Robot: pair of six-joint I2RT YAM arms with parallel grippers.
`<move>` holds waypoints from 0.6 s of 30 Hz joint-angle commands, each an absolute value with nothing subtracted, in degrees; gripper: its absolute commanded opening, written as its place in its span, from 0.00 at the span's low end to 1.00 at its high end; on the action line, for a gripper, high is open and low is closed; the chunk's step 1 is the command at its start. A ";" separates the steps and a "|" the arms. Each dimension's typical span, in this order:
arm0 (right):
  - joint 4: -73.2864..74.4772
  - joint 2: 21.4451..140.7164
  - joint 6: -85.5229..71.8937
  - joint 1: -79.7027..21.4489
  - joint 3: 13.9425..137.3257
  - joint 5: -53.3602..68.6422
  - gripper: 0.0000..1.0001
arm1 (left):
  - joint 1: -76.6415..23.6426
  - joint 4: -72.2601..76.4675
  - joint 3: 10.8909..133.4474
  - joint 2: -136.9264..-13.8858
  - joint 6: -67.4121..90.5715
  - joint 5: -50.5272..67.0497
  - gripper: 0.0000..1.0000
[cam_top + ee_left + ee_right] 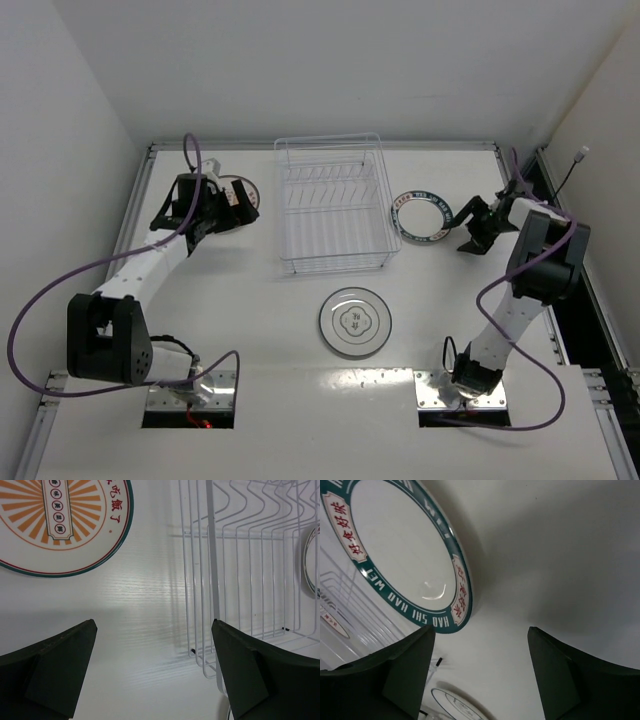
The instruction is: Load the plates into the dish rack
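Plates lie flat on the white tabletop, all three outside the rectangular white wire dish rack. The rack stands in the middle of the far half, its row of upright tines running across its far part.

The round white plate with the orange sunburst centre lies to the left of the rack, near the far left corner. From above it is partly hidden by the left arm's dark head. The left fingers are spread wide and grasp nothing. They hang over bare tabletop between this plate and the rack's left wall. In the left wrist view the plate sits at the upper left and the rack wires at the right. One finger's tip overlaps the rack's lower edge there, though whether they touch cannot be told.

The round white plate with the dark-green patterned rim lies just to the right of the rack. Its rim carries white letters and pale panels with red characters. The right fingers are likewise released and empty, beside this plate on the side away from the rack.

The round white plate with the grey rim and small central emblem lies on the near side of the rack, between the two arms and well apart from both pairs of fingers.
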State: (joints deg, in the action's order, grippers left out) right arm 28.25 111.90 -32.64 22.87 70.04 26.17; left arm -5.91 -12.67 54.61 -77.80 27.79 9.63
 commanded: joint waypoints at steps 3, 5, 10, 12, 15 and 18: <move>23.83 114.87 -35.06 20.83 73.12 27.25 0.53 | -5.98 -12.57 57.39 -78.49 27.16 7.12 1.00; 22.42 116.63 -36.56 19.78 73.13 27.25 0.47 | -5.98 -13.09 57.39 -79.10 27.16 7.12 1.00; 22.49 120.14 -38.14 17.67 76.11 25.66 0.40 | -5.98 -13.10 57.91 -80.16 26.63 6.42 1.00; 22.50 122.07 -38.14 16.27 77.25 25.14 0.36 | -5.98 -13.62 57.92 -80.16 26.63 6.42 1.00; 22.50 122.87 -38.67 16.26 77.26 23.57 0.10 | -5.98 -13.62 57.92 -80.16 26.63 5.80 1.00; 22.50 120.86 -38.14 16.26 75.94 22.95 0.00 | -5.98 -14.15 57.92 -80.68 26.63 5.80 1.00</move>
